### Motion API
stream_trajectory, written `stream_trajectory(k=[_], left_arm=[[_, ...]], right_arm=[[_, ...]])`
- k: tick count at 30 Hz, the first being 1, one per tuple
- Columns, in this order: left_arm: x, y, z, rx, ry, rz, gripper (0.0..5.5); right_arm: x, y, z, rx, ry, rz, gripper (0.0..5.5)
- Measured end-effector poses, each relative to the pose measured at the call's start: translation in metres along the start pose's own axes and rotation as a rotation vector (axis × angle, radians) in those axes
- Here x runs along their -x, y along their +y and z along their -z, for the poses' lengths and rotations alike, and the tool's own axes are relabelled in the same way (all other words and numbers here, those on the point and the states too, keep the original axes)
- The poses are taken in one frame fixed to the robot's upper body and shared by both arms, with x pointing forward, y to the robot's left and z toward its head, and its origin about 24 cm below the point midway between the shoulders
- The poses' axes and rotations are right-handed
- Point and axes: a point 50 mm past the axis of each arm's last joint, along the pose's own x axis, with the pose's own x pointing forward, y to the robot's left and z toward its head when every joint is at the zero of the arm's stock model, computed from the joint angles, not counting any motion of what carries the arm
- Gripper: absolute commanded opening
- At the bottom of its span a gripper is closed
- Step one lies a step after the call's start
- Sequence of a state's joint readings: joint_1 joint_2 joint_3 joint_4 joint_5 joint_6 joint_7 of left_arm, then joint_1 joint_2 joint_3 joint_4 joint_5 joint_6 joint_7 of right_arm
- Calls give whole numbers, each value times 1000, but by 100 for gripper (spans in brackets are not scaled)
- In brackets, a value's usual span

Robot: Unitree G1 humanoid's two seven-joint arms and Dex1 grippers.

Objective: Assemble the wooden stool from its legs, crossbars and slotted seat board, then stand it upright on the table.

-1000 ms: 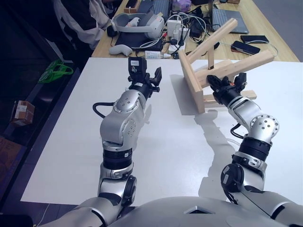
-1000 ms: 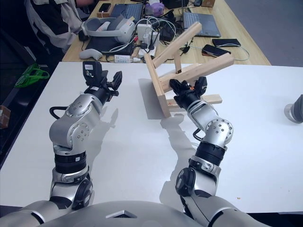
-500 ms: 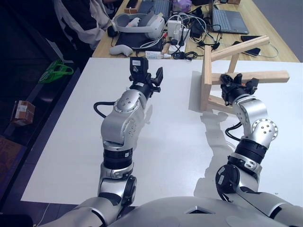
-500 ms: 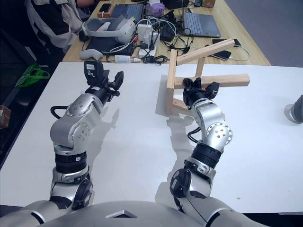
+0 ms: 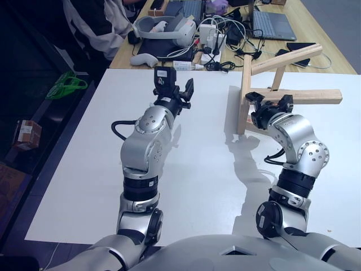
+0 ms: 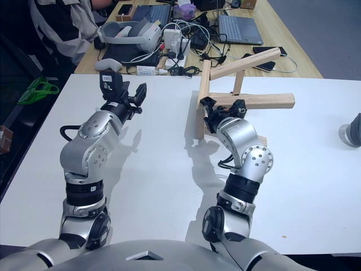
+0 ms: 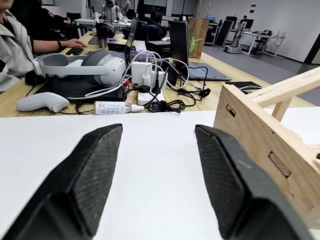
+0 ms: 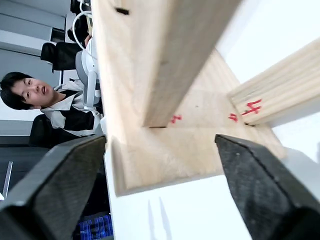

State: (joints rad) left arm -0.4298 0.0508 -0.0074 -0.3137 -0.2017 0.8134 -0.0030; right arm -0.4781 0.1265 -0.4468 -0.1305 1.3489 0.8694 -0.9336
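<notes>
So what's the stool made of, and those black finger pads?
The stool looks like pale, unpainted wood: you can see grain lines and cut slots. The left gripper's pads look like black rubber or foam, with a fine bumpy surface; which one is hard to tell.

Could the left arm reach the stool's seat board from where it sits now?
Probably yes. The left gripper hangs open, to the left of the seat board, with only bare table between them. The right gripper sits on the legs' side of the board, so it shouldn't block that approach.
</notes>
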Motion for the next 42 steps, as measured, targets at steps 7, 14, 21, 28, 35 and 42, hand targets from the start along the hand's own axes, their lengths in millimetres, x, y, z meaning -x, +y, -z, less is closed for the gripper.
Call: stream_trajectory(k=[7,14,21,28,35,42], left_arm=[[-1,6,1,133,11,-25,271],[3,2,27,298,143,-31,271],[13,2,51,204,225,-20,271],[18,0,55,138,227,6,271],[18,-1,55,141,221,9,271],[18,-1,55,137,222,11,271]], right_arm=[[11,44,18,987,59,-22,513],[32,73,25,1885,-47,-157,513],[38,37,-19,2692,68,-122,513],[29,-6,-53,2938,392,63,513],[-11,-19,-64,2995,239,251,513],[-28,-18,-37,2899,108,139,488]])
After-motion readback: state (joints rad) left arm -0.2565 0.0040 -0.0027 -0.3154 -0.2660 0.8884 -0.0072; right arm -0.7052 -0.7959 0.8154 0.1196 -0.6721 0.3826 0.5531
